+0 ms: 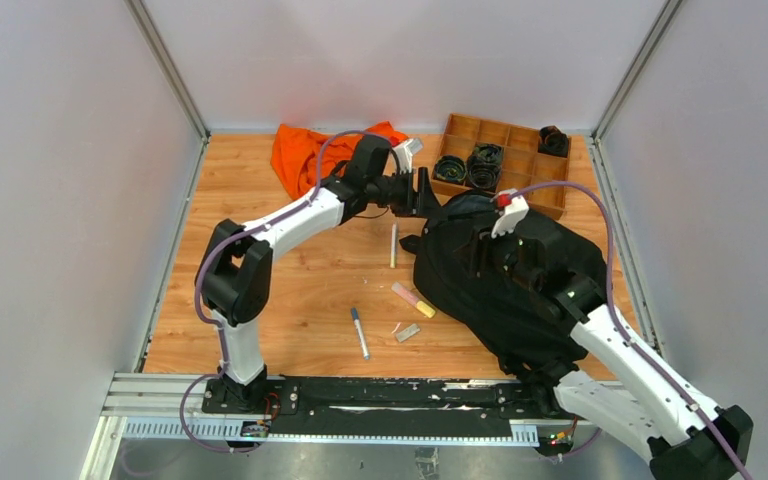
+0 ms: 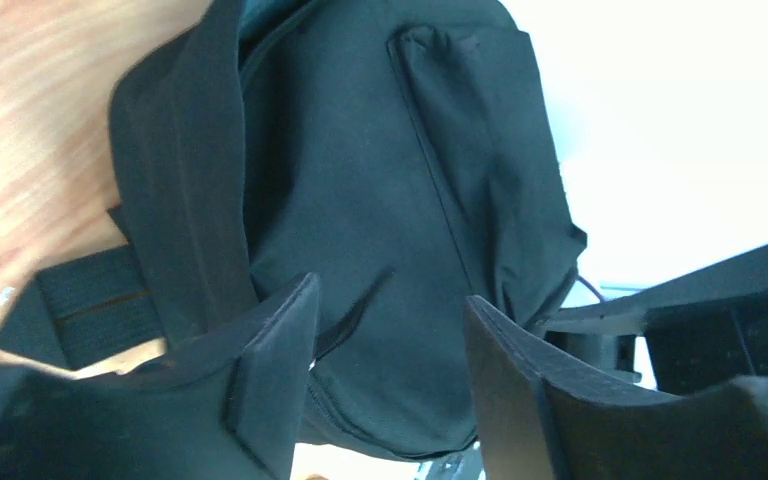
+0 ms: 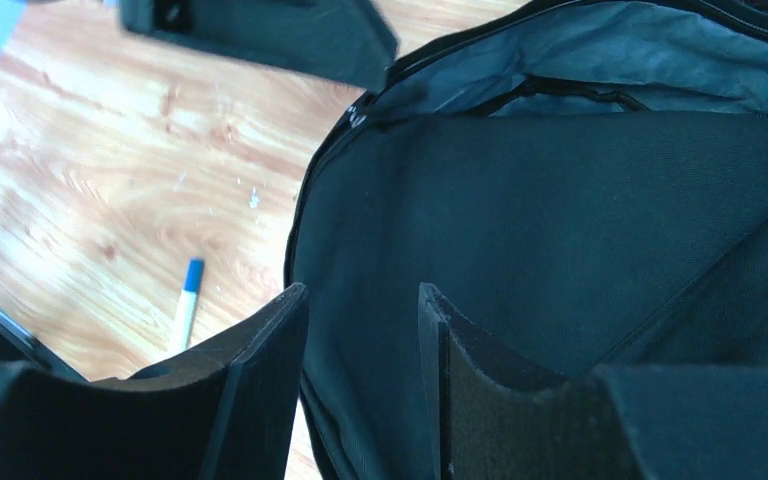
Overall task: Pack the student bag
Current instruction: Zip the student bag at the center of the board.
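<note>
- Where the two arms are bolted at the near edge, the wooden table begins. Closest on it lie a blue-capped pen and a small grey block, near each other but apart.
- Just beyond them lies a pink-and-yellow highlighter, close to the left side of the bag. Any print on these pieces is too small to read.
- The student bag lies on the right half of the table, in front of the right arm, which reaches over it.
- The right gripper hangs over the bag's black front panel. Its jaws stand partly apart, with only fabric showing in the gap and nothing held between them. Whether the tips touch the cloth cannot be told.
- In the right wrist view the bag's mouth gapes at the far end, showing grey lining, and the pen lies on the wood to the left.
- A thin white stick lies on the table just left of the bag.
- The left gripper sits at the bag's far left edge. Its jaws are about half spread and grip nothing, and the bag's side fills the space beyond them. Contact is unclear.
- Farther back, an orange cloth lies crumpled behind the left arm.
- At the far right stands a wooden compartment tray, with black coiled items in several compartments.
</note>
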Robot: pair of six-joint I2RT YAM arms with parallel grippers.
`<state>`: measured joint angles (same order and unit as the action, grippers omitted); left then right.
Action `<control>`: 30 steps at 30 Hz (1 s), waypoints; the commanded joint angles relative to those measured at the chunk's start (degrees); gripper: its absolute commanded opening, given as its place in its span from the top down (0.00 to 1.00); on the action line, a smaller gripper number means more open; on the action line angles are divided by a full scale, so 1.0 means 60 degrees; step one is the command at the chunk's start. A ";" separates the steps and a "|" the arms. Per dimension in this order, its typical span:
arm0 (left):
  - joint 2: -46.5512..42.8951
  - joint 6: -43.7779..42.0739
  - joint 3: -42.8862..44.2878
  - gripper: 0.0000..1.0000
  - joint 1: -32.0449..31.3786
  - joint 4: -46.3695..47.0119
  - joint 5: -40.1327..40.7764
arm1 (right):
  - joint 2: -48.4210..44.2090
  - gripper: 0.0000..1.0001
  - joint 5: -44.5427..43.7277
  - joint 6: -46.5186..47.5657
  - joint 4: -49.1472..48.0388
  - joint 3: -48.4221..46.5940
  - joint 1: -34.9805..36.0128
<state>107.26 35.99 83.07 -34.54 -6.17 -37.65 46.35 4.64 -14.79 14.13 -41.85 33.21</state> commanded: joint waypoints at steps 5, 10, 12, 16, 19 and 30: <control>-0.1712 -0.1004 0.0178 0.34 -0.0016 -0.1683 0.1819 | 0.0833 0.51 0.0787 -0.2285 -0.1835 -0.0271 -0.0877; -0.2892 -0.0767 -0.1001 0.34 -0.0028 -0.1660 0.2505 | 0.2039 0.45 0.0875 -0.3414 -0.1911 -0.0784 -0.0928; -0.3288 -0.0527 -0.1692 0.34 -0.0022 -0.1373 0.2477 | 0.2528 0.48 0.0979 -0.3952 -0.1755 -0.0972 -0.1058; -0.3757 0.0271 -0.3124 0.34 -0.0071 -0.0352 0.2018 | 0.3428 0.51 0.1439 -0.5222 -0.1625 -0.1213 -0.1452; -0.3730 0.0637 -0.3538 0.34 -0.0324 0.0175 0.1813 | 0.3904 0.47 0.1553 -0.5743 -0.1913 -0.1184 -0.1640; -0.2767 0.0934 -0.3381 0.41 -0.0732 0.0842 0.1898 | 0.5340 0.50 0.2552 -0.6534 -0.2917 -0.1484 -0.2206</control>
<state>88.47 41.10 61.17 -38.96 -4.58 -26.39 77.21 17.17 -51.37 0.69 -47.88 20.93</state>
